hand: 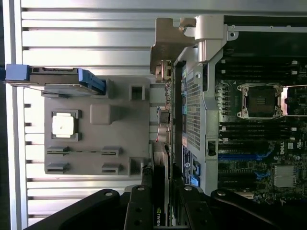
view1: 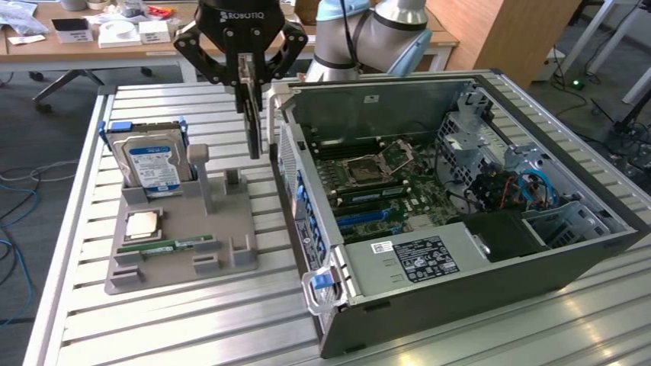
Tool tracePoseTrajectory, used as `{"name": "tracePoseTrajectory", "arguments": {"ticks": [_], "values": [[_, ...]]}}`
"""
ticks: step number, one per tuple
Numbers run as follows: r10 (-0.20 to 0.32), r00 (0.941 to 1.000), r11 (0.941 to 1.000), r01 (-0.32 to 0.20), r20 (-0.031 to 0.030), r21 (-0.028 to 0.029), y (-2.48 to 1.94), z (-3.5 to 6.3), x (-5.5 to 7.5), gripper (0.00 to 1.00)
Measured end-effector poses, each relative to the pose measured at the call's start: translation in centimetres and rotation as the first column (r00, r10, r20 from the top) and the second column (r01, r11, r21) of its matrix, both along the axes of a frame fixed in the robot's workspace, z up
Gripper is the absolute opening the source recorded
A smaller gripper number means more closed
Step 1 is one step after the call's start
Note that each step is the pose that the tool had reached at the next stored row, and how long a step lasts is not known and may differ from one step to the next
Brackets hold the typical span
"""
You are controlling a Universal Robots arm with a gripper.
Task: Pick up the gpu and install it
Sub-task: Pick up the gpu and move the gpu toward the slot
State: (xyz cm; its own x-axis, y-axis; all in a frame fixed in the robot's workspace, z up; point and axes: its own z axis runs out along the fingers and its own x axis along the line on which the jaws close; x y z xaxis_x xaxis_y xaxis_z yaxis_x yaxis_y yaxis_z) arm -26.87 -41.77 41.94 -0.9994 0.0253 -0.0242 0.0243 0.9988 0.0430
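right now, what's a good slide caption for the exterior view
Gripper holds the graphics card upright between the grey parts stand and the open computer case.

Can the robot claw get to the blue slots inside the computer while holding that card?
Probably yes. The computer lies open on top, and nothing covers the blue slots. The claw, shut on the card, hangs just outside the wall, so it may have to lift over that.

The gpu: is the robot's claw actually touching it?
Touching. The exterior view shows the gripper closed on both sides of the gpu, which hangs upright from it.
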Motion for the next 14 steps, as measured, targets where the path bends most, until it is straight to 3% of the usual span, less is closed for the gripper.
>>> {"name": "tracePoseTrajectory", "arguments": {"ticks": [14], "values": [[0.0, 1.0, 1.0, 0.0, 0.0, 0.0004, 0.0, 0.0, 2.2, 0.26]]}}
